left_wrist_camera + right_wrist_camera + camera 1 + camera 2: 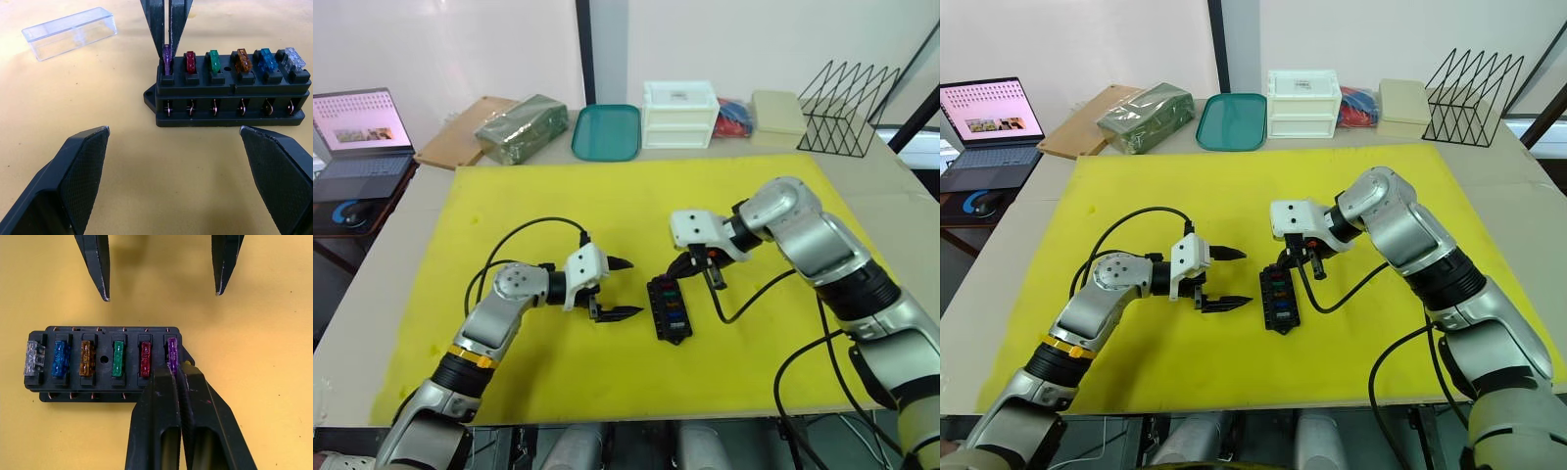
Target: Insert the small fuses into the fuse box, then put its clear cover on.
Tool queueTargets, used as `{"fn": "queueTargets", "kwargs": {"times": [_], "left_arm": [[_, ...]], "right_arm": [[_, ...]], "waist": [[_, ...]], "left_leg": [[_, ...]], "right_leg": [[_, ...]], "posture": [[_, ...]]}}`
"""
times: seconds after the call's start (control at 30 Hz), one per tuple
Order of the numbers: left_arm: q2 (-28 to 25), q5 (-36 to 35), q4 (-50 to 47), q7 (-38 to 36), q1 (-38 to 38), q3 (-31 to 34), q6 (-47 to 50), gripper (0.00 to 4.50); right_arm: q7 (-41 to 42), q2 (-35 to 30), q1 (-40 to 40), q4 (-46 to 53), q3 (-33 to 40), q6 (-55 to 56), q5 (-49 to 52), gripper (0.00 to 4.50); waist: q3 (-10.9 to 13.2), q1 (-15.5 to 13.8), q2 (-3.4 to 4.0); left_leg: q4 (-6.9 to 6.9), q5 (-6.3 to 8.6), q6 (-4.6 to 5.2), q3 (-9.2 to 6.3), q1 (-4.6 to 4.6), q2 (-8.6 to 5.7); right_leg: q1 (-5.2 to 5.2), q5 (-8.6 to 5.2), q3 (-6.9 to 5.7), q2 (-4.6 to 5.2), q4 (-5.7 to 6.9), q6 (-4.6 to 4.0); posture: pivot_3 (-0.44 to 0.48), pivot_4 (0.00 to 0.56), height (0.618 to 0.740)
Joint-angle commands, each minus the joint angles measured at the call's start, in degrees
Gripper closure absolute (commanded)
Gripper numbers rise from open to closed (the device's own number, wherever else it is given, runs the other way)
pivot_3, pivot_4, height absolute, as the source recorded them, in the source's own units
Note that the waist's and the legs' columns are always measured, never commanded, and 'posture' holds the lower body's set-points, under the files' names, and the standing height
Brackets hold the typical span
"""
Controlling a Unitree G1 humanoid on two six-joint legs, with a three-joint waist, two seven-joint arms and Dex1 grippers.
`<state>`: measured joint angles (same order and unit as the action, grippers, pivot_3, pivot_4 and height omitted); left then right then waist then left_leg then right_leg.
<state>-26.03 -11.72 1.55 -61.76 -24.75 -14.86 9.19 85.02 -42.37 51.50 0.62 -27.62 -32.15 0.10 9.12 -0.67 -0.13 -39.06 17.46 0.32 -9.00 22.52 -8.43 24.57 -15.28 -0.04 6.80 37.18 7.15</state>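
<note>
Fuse box [668, 309] at frame centre on the yellow mat [607, 196], six fuses [117, 358] seated in one row. Right gripper [175, 372], jaws clenched on the purple fuse [171, 352] at the row's end. Left gripper [619, 288], jaws released, just left of the box. Clear cover [69, 32] lies apart on the mat.

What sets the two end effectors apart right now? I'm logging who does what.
The right end effector is shut on the purple fuse at the end slot of the fuse box; the left end effector is open, holds nothing and sits beside the box. Both have black fingers and are low over the yellow mat.
</note>
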Motion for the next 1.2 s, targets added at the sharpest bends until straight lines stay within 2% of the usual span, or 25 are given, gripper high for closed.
{"fn": "queueTargets", "kwargs": {"times": [0.03,0.1,0.53,0.63,0.77,1.2], "left_arm": [[-0.3,0.1,-1.7,0.0,0.3,0.2,-1.2,0.0],[-0.3,0.2,-1.7,0.0,0.3,0.2,-1.2,0.0],[-0.4,0.1,-1.2,0.2,0.1,0.4,-1.8,0.0],[-0.4,0.1,-1.1,0.1,0.0,0.3,-1.9,0.0],[-0.5,0.1,-1.1,0.1,-0.1,0.4,-1.7,0.0],[-0.9,-0.2,-1.0,-0.5,-0.8,0.6,-1.2,0.0]], "right_arm": [[0.1,-0.5,0.3,2.8,1.0,-0.5,0.7,3.17],[-0.1,-0.5,0.4,3.4,1.5,-1.1,1.1,2.51],[-1.9,-3.2,-0.5,7.9,7.2,-5.1,6.0,2.51],[-3.4,-2.3,-3.1,9.4,9.4,-5.3,8.6,3.04],[-6.0,-0.9,-7.3,10.6,11.8,-4.2,11.5,4.4],[-10.1,-0.9,-12.1,10.0,12.2,-5.5,14.3,4.46]], "waist": [[0.0,0.0,0.0],[0.0,0.0,0.0],[0.0,-0.1,0.0],[0.0,-0.1,0.0],[0.0,0.0,0.0],[0.0,0.0,0.0]], "left_leg": [[0.0,0.0,0.0,0.0,0.0,0.0],[0.0,0.0,0.0,0.0,0.0,0.0],[0.01,0.0,0.0,0.0,0.0,0.0],[-0.01,0.0,0.0,0.0,0.0,0.0],[0.0,0.0,0.0,0.0,0.0,0.0],[0.0,0.0,0.0,0.0,0.0,0.0]], "right_leg": [[0.0,0.0,0.0,0.0,0.0,0.0],[0.0,0.0,0.0,0.0,0.0,0.0],[0.01,0.0,0.01,0.0,0.0,0.0],[-0.01,0.0,0.01,0.01,0.0,0.0],[-0.01,0.0,0.01,0.01,0.0,0.0],[-0.01,0.0,0.01,0.0,0.0,0.0]], "posture": [[0.0,0.15,0.74],[0.0,0.15,0.74],[0.0,0.15,0.74],[0.0,0.15,0.74],[0.0,0.15,0.74],[0.0,0.15,0.74]]}}
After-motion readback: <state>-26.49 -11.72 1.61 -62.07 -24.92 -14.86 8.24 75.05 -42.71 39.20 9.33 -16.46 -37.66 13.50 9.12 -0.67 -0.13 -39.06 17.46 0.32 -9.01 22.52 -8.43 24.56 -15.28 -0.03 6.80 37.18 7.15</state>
